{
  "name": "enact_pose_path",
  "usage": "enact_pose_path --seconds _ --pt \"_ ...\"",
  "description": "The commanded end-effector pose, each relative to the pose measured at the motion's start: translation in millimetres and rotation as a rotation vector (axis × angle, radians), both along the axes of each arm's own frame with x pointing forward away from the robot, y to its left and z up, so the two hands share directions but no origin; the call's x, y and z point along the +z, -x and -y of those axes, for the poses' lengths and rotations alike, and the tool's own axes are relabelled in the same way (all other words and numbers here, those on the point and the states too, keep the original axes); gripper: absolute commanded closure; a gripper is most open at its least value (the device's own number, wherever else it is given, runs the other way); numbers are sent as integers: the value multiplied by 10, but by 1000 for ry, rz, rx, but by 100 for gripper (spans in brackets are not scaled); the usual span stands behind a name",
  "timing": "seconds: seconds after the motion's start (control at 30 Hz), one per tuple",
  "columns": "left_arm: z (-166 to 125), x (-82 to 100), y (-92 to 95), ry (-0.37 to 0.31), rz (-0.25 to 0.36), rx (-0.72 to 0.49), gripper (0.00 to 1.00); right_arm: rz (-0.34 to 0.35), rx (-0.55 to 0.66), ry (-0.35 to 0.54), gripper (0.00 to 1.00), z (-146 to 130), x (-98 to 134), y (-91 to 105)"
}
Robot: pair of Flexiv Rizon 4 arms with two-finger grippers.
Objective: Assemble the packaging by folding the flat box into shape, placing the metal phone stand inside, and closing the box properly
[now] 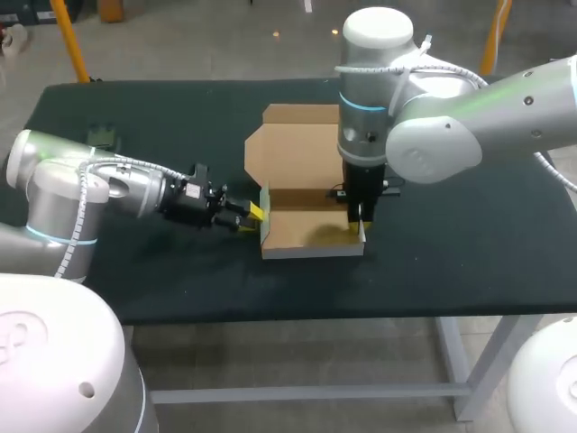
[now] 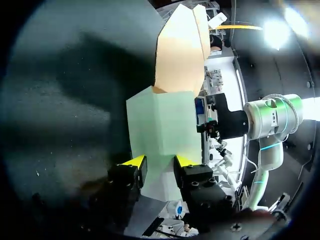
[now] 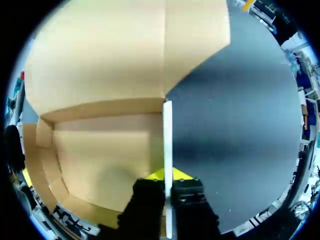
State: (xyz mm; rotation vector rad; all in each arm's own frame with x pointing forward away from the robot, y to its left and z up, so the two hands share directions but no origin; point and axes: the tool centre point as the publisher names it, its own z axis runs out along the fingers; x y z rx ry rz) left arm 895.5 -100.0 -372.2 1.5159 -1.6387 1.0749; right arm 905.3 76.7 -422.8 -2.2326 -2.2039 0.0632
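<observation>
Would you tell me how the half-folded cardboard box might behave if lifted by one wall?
The box probably flexes rather than holds shape: the wall pinched in the right hand looks like thin card. It is likely light, being empty. The open lid lying flat behind would probably flop at its crease.

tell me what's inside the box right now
Only bare cardboard floor shows inside the box; nothing lies on it. The right hand clamps its right wall, hiding that corner.
</observation>
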Motion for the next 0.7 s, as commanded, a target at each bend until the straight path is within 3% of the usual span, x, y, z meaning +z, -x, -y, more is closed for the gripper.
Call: enact_pose_path --seconds 0.03,0.33,0.7 --pt "37 68 8 -41 -11 -10 58 -3 0 3 100 -9 -12 -9" --pt "103 56 25 -126 -40 -40 58 -3 0 3 100 -9 -12 -9" --pt "142 52 38 -257 -28 -17 54 -3 0 3 100 -9 -12 -9"
